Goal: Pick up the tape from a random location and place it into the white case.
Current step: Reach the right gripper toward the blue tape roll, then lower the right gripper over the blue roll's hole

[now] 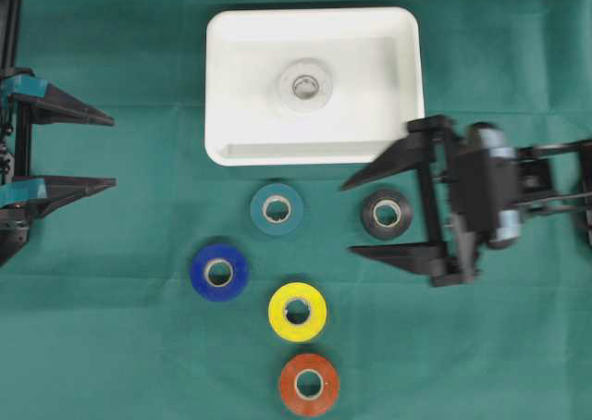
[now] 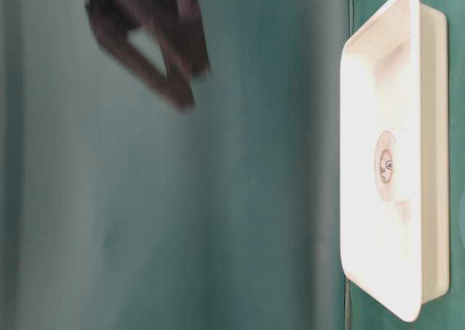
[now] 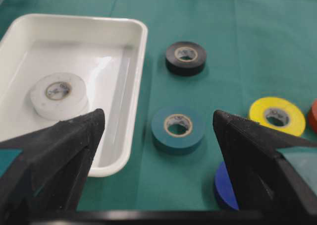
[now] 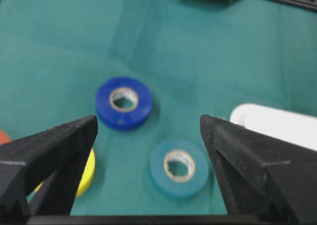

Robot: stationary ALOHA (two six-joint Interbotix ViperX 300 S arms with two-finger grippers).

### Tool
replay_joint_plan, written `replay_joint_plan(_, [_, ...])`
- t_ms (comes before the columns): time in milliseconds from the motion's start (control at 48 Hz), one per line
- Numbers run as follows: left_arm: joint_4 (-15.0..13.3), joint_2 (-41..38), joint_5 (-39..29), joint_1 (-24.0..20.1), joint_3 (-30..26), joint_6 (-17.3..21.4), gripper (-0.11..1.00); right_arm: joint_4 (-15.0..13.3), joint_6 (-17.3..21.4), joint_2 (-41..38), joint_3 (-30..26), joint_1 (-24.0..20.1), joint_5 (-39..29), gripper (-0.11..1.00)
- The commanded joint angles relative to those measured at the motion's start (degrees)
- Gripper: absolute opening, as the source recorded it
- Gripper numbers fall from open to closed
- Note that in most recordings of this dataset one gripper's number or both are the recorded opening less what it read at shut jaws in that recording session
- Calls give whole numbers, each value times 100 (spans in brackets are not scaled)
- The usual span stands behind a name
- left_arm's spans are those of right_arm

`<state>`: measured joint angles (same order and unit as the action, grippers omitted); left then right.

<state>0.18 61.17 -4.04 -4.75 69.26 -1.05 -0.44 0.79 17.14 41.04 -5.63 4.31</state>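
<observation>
Inside the glossy, round-cornered white case [image 1: 231, 87] lies a white tape [image 1: 305, 85]; both pincers, left [image 1: 113, 152] and right [image 1: 345, 218], gape wide, holding nothing.

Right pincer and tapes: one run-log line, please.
right pincer: open, moving high above the table | left pincer: open, idle | white case: holds white tape

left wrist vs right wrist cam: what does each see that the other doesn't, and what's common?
Left wrist only: the white tape roll lying inside the white case, the black roll, and the open left claw.

Right wrist only: the open right claw; the whole blue roll, of which the left wrist shows just an edge; dark arm parts along the top edge.

Both: the teal roll, part of the yellow roll, an orange sliver, the case rim, the green cloth.
</observation>
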Motion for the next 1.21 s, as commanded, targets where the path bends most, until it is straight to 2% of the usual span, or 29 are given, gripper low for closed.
replay_joint_plan(0, [0,-62,26,9,-62,0,93,9,-9,-264,-448,-18,18,92])
replay_joint_plan(438, [0,-62,26,-44,-62,9,93,-35,-44,-1652,-2136,-193,-527,92])
replay_joint_plan(688, [-9,-70,9,-62,-53,0,93,-44,-44,-2232,-2883,-290,-712,92])
replay_joint_plan(875, [-9,-62,-9,-62,-53,0,93,-44,-44,-2540,-3234,-290,-809,92])
replay_joint_plan(1188, [-9,-62,-9,-62,-53,0,93,-35,-9,-2646,-3340,-290,-1081,92])
